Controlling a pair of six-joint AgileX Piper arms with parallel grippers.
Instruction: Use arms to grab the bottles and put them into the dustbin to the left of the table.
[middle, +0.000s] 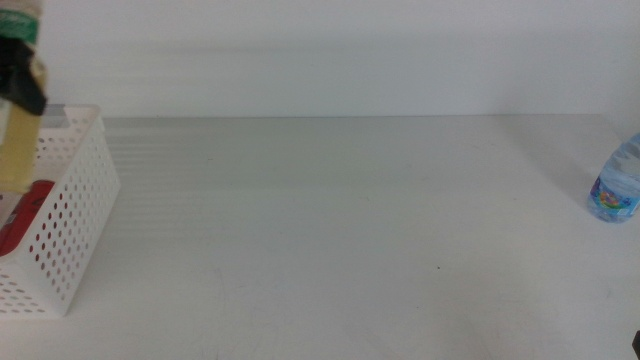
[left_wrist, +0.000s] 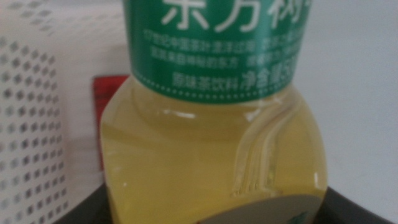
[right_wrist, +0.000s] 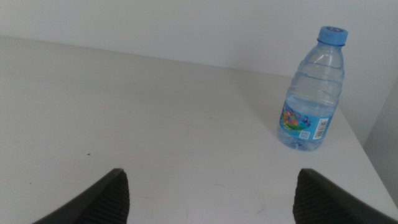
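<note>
The tea bottle (middle: 17, 140) hangs over the dustbin (middle: 75, 215) at the table's left edge, pinched by the left gripper (middle: 22, 75), whose dark jaws show across the bottle's upper part in the middle view. In the left wrist view the bottle's yellow body and green label fill nearly everything, with the jaws as dark slivers low on either side of it, so I read them as pressed onto the bottle. Its lower end already sits inside the bin's perforated white walls, though it has not been let go.

Below and behind it, the red soda can (middle: 22, 212) lies inside the dustbin; a red patch also shows past the bottle in the left wrist view. That one looks done.

The water bottle (right_wrist: 310, 90) stands upright on the table (middle: 330, 230) near the far right edge, well apart from the dustbin and untouched. The right gripper (right_wrist: 208, 196) waits low on the right side, facing that bottle, its jaws spread wide with nothing between them.

By my judgement the job is roughly at its middle: one item binned, the second about to be released, the third yet to be grabbed and carried across the whole table.
</note>
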